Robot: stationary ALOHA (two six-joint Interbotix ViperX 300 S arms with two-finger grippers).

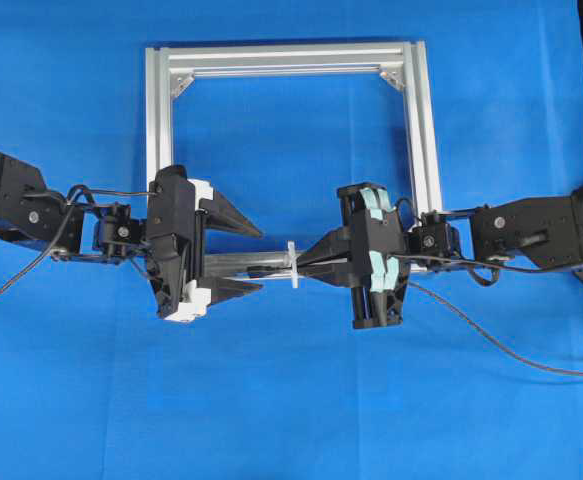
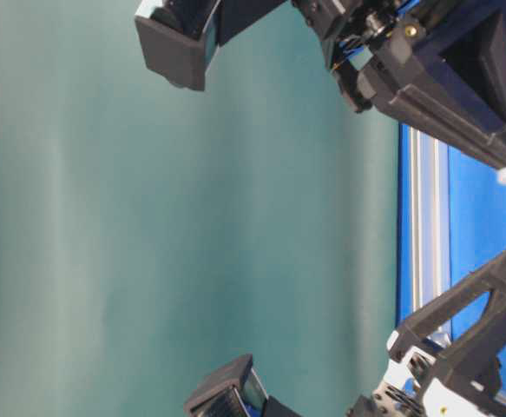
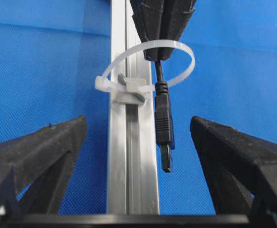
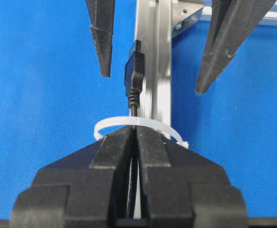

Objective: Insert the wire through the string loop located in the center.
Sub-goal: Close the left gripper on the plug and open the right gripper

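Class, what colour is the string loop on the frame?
White, slightly translucent; the string loop shows best in the left wrist view.

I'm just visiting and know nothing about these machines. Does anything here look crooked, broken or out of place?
Nothing stands out. The right claw is shut on the wire, whose plug has passed through the string loop on the silver frame. The left claw waits open around the plug. The plug looks intact and the loop unbroken.
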